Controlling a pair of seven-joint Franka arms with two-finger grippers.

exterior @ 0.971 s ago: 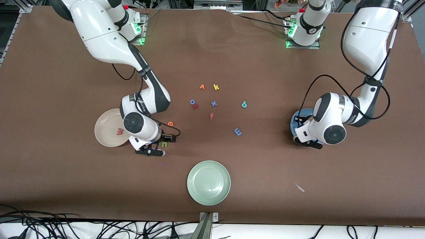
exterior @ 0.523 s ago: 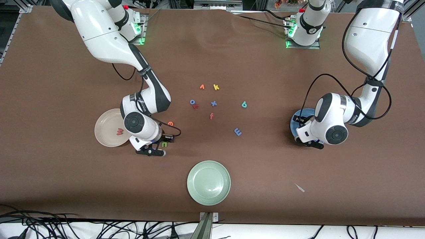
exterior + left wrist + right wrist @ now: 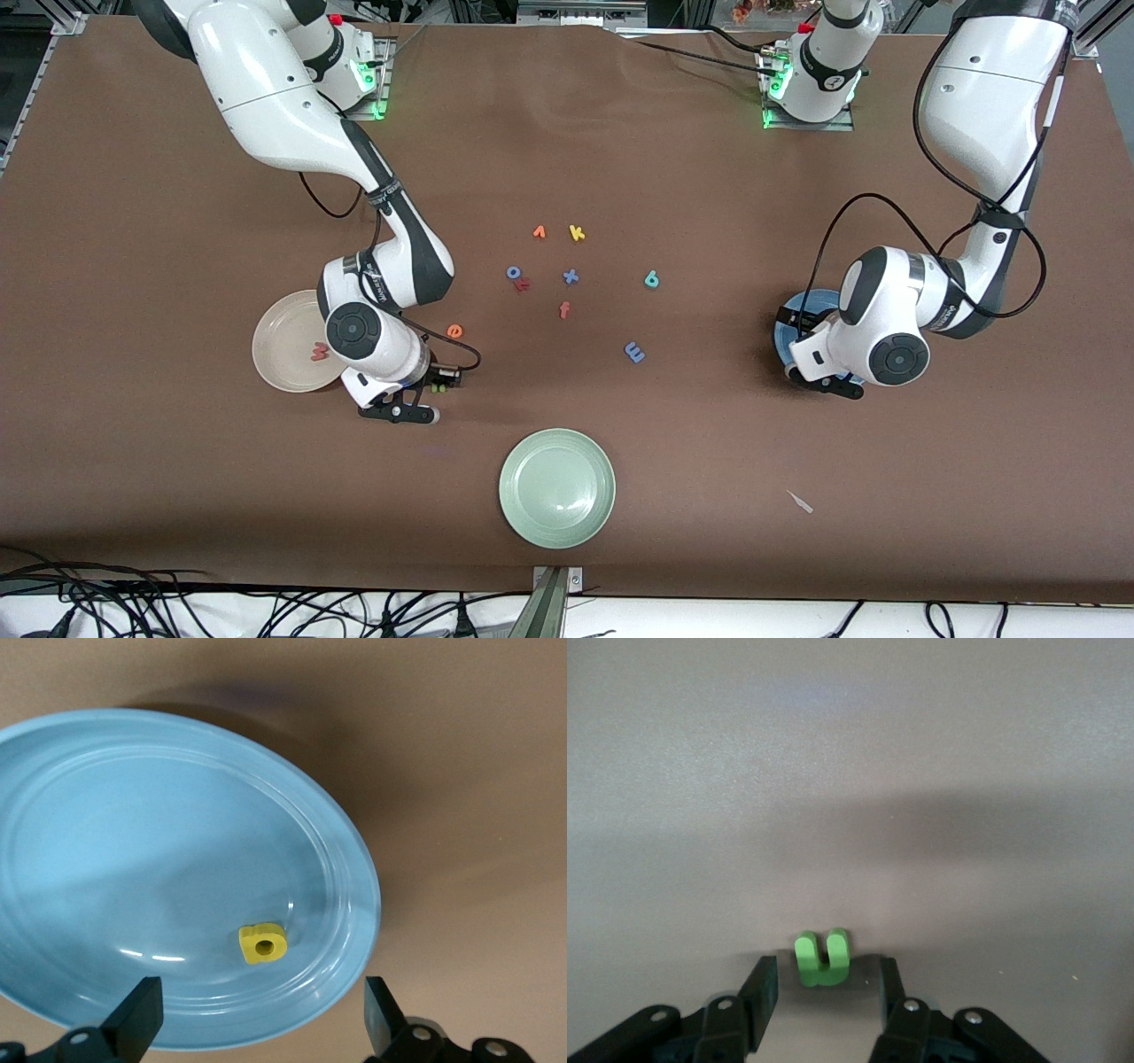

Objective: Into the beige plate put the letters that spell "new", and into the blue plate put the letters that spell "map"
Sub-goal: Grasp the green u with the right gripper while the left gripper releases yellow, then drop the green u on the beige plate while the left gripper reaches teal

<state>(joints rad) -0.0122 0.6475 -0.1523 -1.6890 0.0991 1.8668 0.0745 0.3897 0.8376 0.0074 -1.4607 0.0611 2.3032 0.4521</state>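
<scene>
**Closing on the green "n" while the yellow "a" lies in the blue plate**

Closing in on the green "n" [image 3: 822, 958] is our step in hand, and we judge it goes best if the right gripper [image 3: 822, 988] keeps the letter centred between its fingers [image 3: 764, 990] and squeezes evenly, so that the small foam piece does not tip or skid on the table [image 3: 709, 177]. In the right wrist view the jaws are partly open with the letter lying between them, a gap showing on each side, so we count nothing as held yet. We would lift straight up before swinging to the beige plate [image 3: 275, 341], which sits just beside the wrist with the salmon-red "w" [image 3: 318, 353] already in it. The orange "e" [image 3: 454, 331] lies nearby on the table.

Our right arm reaches down steeply, its wrist bent low over the table. The left gripper [image 3: 257, 1028] hovers over the blue plate [image 3: 359, 895] with its jaws spread wide and empty; the yellow "a" [image 3: 263, 943] rests in the plate. The blue "m" [image 3: 634, 352] and teal "p" [image 3: 652, 280] lie on the table, near its middle.
</scene>
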